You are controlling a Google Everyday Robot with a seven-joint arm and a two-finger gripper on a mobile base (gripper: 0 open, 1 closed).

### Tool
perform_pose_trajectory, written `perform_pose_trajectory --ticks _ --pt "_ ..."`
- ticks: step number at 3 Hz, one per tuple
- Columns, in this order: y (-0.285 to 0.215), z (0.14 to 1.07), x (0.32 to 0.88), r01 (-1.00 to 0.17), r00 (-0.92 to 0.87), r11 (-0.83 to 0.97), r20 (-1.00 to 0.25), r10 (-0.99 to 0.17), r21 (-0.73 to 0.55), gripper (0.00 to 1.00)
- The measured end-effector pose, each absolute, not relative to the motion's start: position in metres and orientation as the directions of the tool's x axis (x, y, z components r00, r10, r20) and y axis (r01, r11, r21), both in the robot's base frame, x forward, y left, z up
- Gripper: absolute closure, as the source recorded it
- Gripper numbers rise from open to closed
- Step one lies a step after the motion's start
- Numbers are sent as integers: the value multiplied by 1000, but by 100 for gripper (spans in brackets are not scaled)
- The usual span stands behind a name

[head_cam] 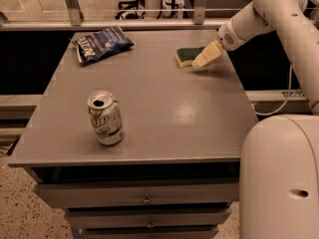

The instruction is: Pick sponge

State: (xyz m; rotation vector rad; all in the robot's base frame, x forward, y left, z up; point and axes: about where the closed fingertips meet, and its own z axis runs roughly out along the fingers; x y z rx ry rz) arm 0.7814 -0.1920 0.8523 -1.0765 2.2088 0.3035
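camera view | step: grasp approach, sponge [186, 56] not yet lifted | sponge flat on tabletop [164, 108], beyond and right of can [105, 117] | tool [205, 58] farther right, at sponge's end; open or closed: cannot tell | next: likely straddle sponge, squeeze, lift

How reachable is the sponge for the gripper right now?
Probably yes: the gripper is right at the sponge near the table top's far edge, nothing between them; the can and chip bag lie well clear.
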Motion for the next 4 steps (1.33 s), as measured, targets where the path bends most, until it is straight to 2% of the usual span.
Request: perform_pose_trajectory --ticks 1,2,3,4 --pt "-184 846 782 -770 -471 637 -638 -609 -39 40" --pt "-173 852 776 -784 -470 620 -652 -595 0 71" --pt "-159 879 763 -808 -428 589 -695 -578 8 95" --pt "-144 922 737 -826 -381 562 -762 -524 27 100"
